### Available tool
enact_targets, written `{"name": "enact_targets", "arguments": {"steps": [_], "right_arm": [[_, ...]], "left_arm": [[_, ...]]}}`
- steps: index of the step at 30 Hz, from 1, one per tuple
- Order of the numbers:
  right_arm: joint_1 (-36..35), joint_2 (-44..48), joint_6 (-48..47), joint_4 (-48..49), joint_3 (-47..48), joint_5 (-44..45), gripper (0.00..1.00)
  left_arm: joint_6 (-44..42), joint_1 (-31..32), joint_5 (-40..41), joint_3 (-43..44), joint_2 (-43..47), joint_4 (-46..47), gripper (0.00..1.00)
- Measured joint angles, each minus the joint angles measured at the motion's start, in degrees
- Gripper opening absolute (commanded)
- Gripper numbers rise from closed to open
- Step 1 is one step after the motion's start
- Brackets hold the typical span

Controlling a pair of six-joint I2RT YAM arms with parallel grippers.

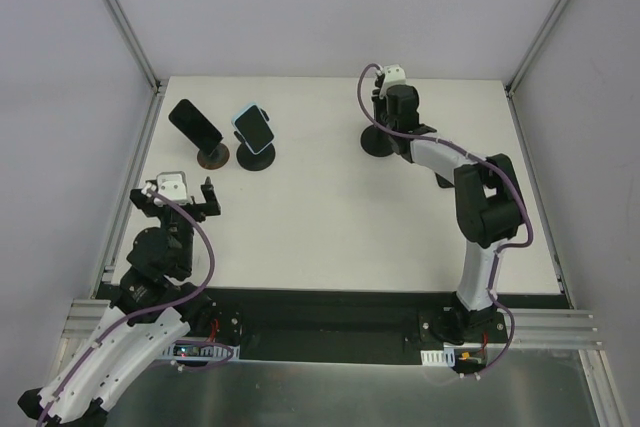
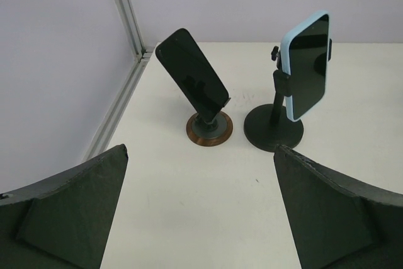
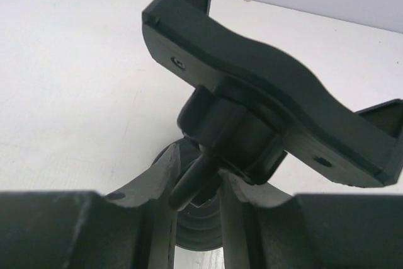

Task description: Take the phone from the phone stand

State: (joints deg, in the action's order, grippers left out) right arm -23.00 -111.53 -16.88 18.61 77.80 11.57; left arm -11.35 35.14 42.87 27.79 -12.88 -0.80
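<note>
Pale-blue-cased phone (image 2: 306, 61) clamped upright on its black round-based stand (image 2: 274, 129) just right of a bare black phone (image 2: 191, 74) on a brown disc stand (image 2: 209, 130); left gripper (image 2: 200, 155) jaws spread wide, well apart from both; right gripper (image 3: 195, 174) pinching the neck of an empty black clamp stand (image 3: 271, 92).

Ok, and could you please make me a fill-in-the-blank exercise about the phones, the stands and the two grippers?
1. The blue-cased phone sits on the tall stand, whose base is ___.
2. The black phone leans on the low stand, whose base is ___.
3. The third stand, at the right gripper, holds ___ phone.
4. The left gripper is ___, holding nothing.

Missing words: black; brown; no; open.
</note>
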Motion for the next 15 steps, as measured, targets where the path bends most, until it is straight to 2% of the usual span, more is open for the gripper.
{"name": "enact_targets", "arguments": {"steps": [1,4,5,7,8,11,14,15], "right_arm": [[0.4,-0.2,0.6,0.3,0.0,-0.1,0.18],[1.6,-0.4,2.4,0.3,0.0,-0.6,0.36],[1.9,-0.4,2.7,0.3,0.0,-0.8,0.45],[2.2,-0.4,3.1,0.3,-0.1,-1.1,0.56],[2.4,-0.3,3.2,0.4,-0.2,-1.3,0.69],[2.6,0.3,3.7,0.4,-1.4,-2.0,0.9],[2.5,2.8,4.2,-1.4,-3.1,-3.1,1.0],[2.5,3.8,4.3,-1.9,-3.5,-3.3,0.97]], "left_arm": [[0.0,0.0,-0.4,0.0,-0.4,0.0,0.99],[0.0,0.0,-1.0,0.0,-1.4,0.0,0.99],[0.0,0.0,-1.3,0.0,-1.7,0.0,0.99],[0.0,0.0,-2.0,0.0,-2.1,0.0,0.99],[0.1,0.0,-2.3,0.0,-2.2,0.0,0.99],[0.2,0.0,-3.1,0.0,-2.5,0.0,0.99],[1.0,0.0,-4.7,0.0,-3.1,0.0,0.99],[1.4,0.0,-5.3,0.0,-3.5,0.0,0.99]]}}
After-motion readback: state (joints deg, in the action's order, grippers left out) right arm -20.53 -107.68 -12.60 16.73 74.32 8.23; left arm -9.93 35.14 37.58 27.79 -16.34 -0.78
